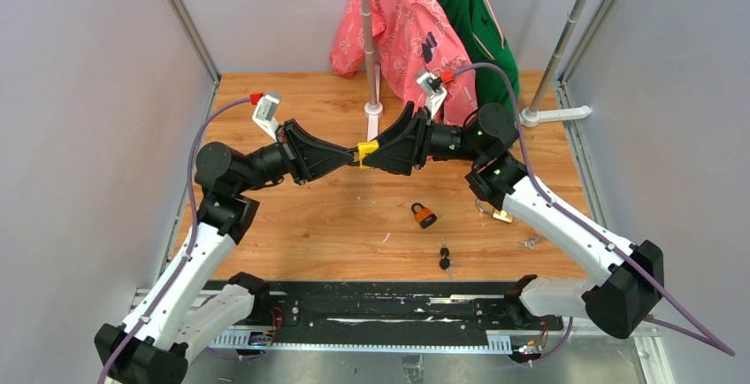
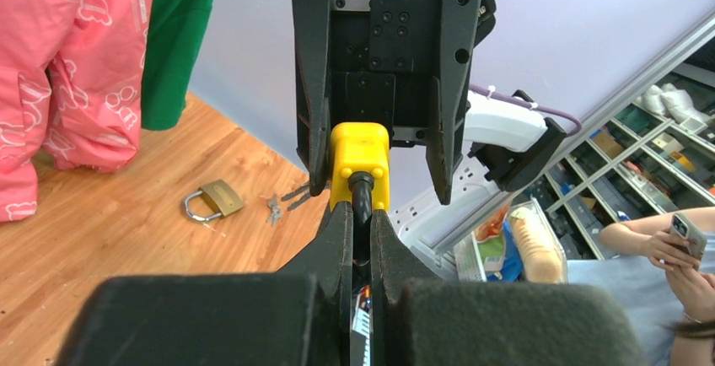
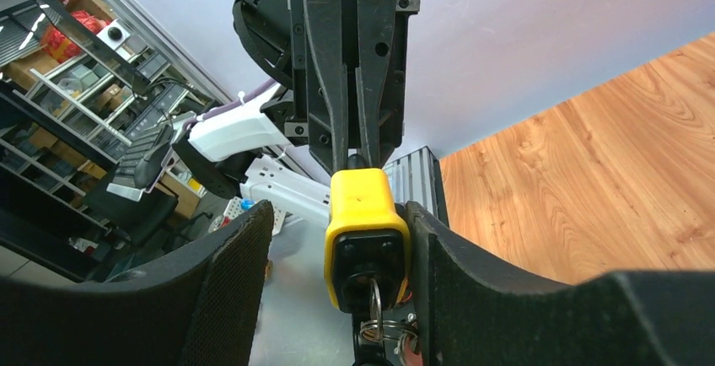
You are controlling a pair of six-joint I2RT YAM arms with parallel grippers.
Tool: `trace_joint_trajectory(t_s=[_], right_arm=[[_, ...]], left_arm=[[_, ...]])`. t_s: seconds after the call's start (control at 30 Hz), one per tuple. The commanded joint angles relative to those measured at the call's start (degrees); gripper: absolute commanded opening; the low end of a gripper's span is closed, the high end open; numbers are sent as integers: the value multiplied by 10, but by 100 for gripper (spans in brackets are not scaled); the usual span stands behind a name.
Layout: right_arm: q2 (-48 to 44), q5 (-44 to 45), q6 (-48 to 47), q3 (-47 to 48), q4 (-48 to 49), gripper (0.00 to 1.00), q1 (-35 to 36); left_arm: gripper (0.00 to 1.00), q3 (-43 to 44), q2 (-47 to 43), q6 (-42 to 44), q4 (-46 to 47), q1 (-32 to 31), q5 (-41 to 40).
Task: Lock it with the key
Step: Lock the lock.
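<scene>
While both my arms meet above the wooden table [image 1: 309, 225], my right gripper [image 1: 382, 156] closing on the yellow padlock [image 1: 366, 151], my left gripper [image 1: 349, 159] pinched shut on its black shackle [image 2: 361, 193], key [image 3: 373, 309] seated in the keyhole, orange padlock [image 1: 424, 216] lying loose below.

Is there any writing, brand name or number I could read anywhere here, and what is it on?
No text reads clearly in any view.
Pink garment: a dark printed patch and pale outline patterns, no legible words.
Brass padlock: any stamp is too small to read.
Yellow padlock, between the two grippers: no visible marking.
Boxes on the background shelves: labels too blurred.
</scene>
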Motion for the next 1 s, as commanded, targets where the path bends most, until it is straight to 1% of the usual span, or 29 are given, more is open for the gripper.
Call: trace_joint_trajectory(t_s=[0.0, 0.07, 0.13, 0.27, 0.37, 0.4, 0.43, 0.47, 0.57, 0.7, 0.8, 0.87, 0.93, 0.97], right_arm=[[-8, -20, 24, -9, 42, 59, -8], [-5, -27, 32, -14, 54, 56, -9], [-3, -33, 34, -16, 56, 48, -10], [2, -37, 36, -22, 56, 46, -10], [8, -46, 44, -18, 68, 31, -11], [11, -53, 45, -14, 70, 16, -10], [14, -57, 46, -11, 71, 3, -11], [14, -60, 48, -11, 75, 0, -11], [8, -53, 54, -19, 88, 0, -11], [-7, -41, 25, -19, 57, 0, -11], [-16, -34, 11, -22, 37, 0, -16], [-19, -34, 8, -22, 31, 0, -16], [-11, -46, 22, -21, 48, 0, -16], [-4, -56, 34, -19, 60, 5, -16]], left_arm=[[0, 23, -8, -16, 50, 6, 6], [0, 26, -6, -18, 53, 7, 9], [0, 28, -5, -19, 53, 10, 8], [0, 30, -6, -20, 55, 11, 10], [0, 30, -7, -20, 55, 11, 10], [0, 30, -7, -19, 55, 12, 9], [0, 30, -8, -18, 55, 12, 9], [0, 33, -6, -17, 54, 12, 12], [0, 49, -2, 11, 10, 12, 21], [0, 68, -4, 47, -47, 12, 17], [0, 101, -7, 109, -133, 14, 8], [0, 122, -3, 130, -165, 14, 15], [0, 140, 5, 146, -192, 14, 25], [0, 154, 8, 165, -220, 14, 24]])
